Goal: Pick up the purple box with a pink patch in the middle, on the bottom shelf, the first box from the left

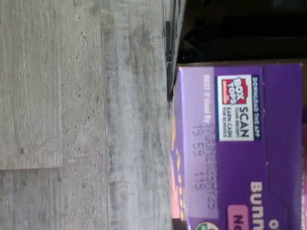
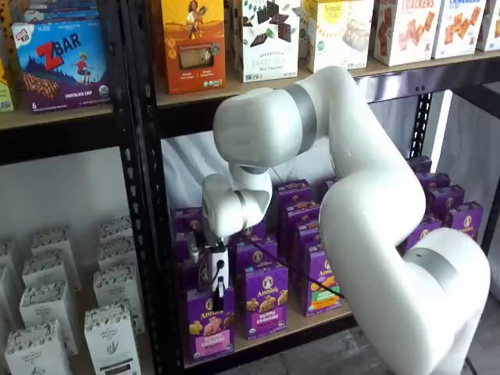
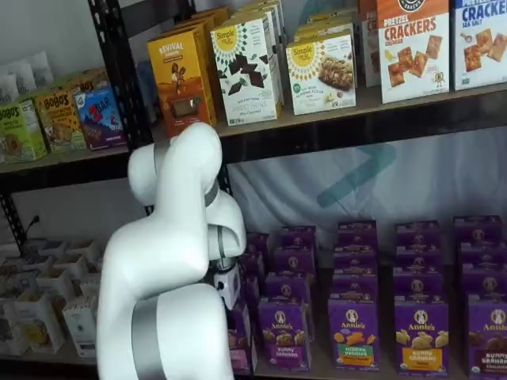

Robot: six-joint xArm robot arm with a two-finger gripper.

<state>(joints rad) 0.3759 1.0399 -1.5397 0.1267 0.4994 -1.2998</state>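
The purple box (image 2: 209, 330) stands upright at the left end of the bottom shelf (image 2: 275, 342), with a pink band across its lower front. My gripper (image 2: 219, 299) hangs straight down over the box's top; its black fingers reach the top edge, and no gap between them shows. In the wrist view the box's purple top flap (image 1: 240, 143), with a Box Tops label, fills most of the frame's right side close up. In a shelf view the arm hides most of the box (image 3: 241, 347) and the gripper (image 3: 230, 294).
Several more purple Annie's boxes (image 2: 262, 301) stand in rows right of and behind the target. Black perforated uprights (image 2: 148, 234) flank it. White cartons (image 2: 47, 312) fill the neighbouring bay. Grey plank floor (image 1: 81, 120) lies below the shelf's front rail (image 1: 171, 43).
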